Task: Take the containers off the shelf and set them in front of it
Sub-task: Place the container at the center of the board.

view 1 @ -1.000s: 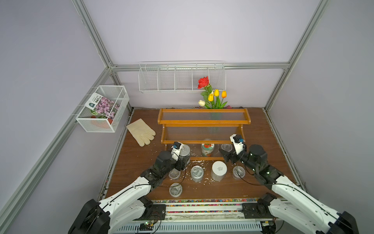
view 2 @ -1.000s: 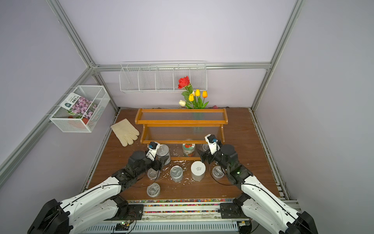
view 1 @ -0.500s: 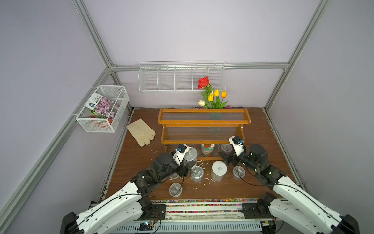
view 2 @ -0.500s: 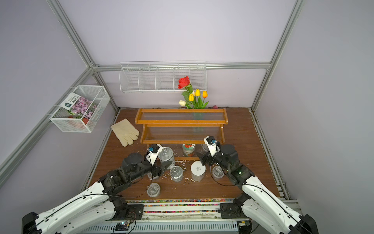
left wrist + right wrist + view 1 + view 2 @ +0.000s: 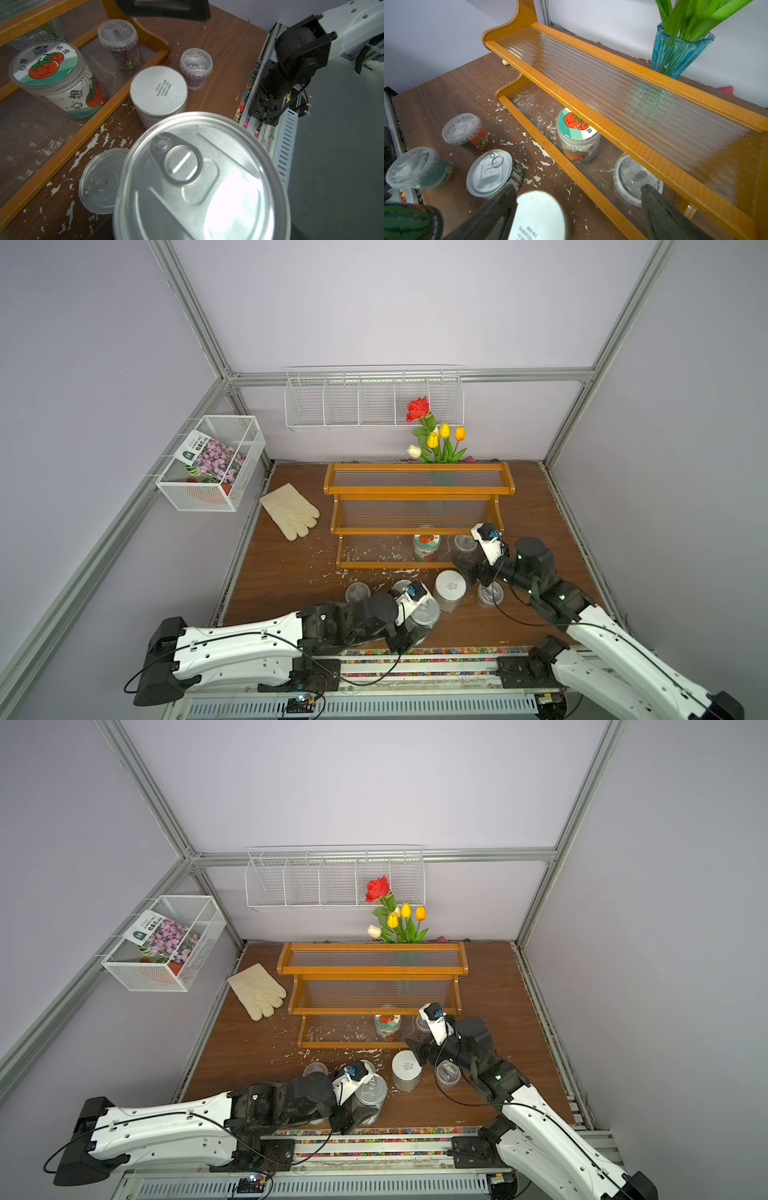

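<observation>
In both top views the shelf (image 5: 415, 491) carries only two containers, both on its lowest tier: a fruit-lid jar (image 5: 426, 545) and, just beside it toward the right arm, a clear cup (image 5: 464, 543). The right pincer (image 5: 461, 568) hangs open just in front of that cup and is by far the nearer of the two. The left pincer (image 5: 361, 1104) grips a silver tin (image 5: 371, 1090) above the tabletop (image 5: 257, 1048), in front of the shelf near the white-lidded jar (image 5: 405, 1068). In the left wrist view the silver tin (image 5: 199, 178) fills the foreground, upright, above a second tin (image 5: 99, 180) standing among white flakes; bare wood beside it looks like room to set down. In the right wrist view the clear cup (image 5: 633, 176) stands upright straight ahead, nearer one finger (image 5: 660, 212) than the middle of the gap. The middle tier overhangs it, so the reach probably has to go in low from the front, after a small sideways correction.
</observation>
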Action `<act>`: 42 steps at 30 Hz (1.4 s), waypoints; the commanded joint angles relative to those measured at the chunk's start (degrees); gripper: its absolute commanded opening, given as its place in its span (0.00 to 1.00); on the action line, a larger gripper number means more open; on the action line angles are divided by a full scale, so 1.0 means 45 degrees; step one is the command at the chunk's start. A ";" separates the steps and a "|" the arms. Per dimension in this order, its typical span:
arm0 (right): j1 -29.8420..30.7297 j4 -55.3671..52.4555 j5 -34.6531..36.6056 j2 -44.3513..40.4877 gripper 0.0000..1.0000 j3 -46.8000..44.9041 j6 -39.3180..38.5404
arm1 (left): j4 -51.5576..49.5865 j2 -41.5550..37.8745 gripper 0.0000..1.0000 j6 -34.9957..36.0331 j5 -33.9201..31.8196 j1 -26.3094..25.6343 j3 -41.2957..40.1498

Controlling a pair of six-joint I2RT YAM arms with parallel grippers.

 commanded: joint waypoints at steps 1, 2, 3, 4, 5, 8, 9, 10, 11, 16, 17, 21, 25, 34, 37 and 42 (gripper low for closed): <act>-0.0103 -0.0600 0.0164 -0.0357 0.96 0.0383 -0.0464 | 0.1152 0.0069 0.63 -0.0517 -0.0281 -0.0108 -0.0368; -0.0103 -0.0696 0.0208 -0.0411 0.96 0.0377 -0.0548 | 0.1195 0.0103 0.63 -0.0539 -0.0223 -0.0131 -0.0528; -0.0103 -0.0772 0.0287 -0.0486 0.96 0.0336 -0.0616 | 0.1249 0.0160 0.63 -0.0545 -0.0169 -0.0149 -0.0671; -0.0103 -0.0812 0.0317 -0.0550 0.96 0.0314 -0.0674 | 0.1327 0.0178 0.63 -0.0566 -0.0142 -0.0151 -0.0845; -0.0103 -0.0824 0.0358 -0.0592 0.96 0.0267 -0.0720 | 0.1421 0.0192 0.63 -0.0531 -0.0137 -0.0141 -0.1070; -0.0103 -0.0824 0.0427 -0.0754 0.96 0.0158 -0.0783 | 0.1651 0.0268 0.63 -0.0488 -0.0310 -0.0151 -0.1564; -0.0103 -0.0833 0.0452 -0.0811 0.96 0.0129 -0.0785 | 0.1772 0.0293 0.63 -0.0474 -0.0327 -0.0151 -0.1747; -0.0103 -0.0843 0.0477 -0.0874 0.96 0.0123 -0.0786 | 0.1847 0.0315 0.63 -0.0480 -0.0327 -0.0147 -0.1904; -0.0103 -0.0864 0.0485 -0.0940 0.96 0.0106 -0.0785 | 0.1975 0.0308 0.63 -0.0521 -0.0365 -0.0151 -0.2061; -0.0103 -0.0922 0.0605 -0.1359 0.96 -0.0034 -0.0690 | 0.2786 0.0258 0.63 -0.0611 -0.1022 -0.0121 -0.2873; -0.0103 -0.0931 0.0617 -0.1443 0.96 -0.0071 -0.0640 | 0.2807 0.0291 0.63 -0.0677 -0.1188 -0.0131 -0.2964; -0.0103 -0.0978 0.0614 -0.1605 0.96 -0.0200 -0.0541 | 0.2885 0.0365 0.66 -0.0820 -0.1555 -0.0120 -0.3203; -0.0103 -0.0989 0.0668 -0.1664 0.96 -0.0233 -0.0512 | 0.2774 0.0374 0.74 -0.1063 -0.1849 -0.0131 -0.3327; -0.0103 -0.0692 0.0598 -0.1756 0.96 -0.0382 -0.0569 | 0.2273 0.0092 0.89 -0.1473 -0.2114 -0.0121 -0.3221; -0.0103 -0.0643 0.0452 -0.1783 0.96 -0.0468 -0.0504 | 0.2038 0.0077 0.90 -0.1517 -0.2146 -0.0126 -0.3051; -0.0103 -0.0620 0.0386 -0.1633 0.96 -0.0436 -0.0590 | 0.1939 0.0219 0.89 -0.1596 -0.2131 -0.0118 -0.2840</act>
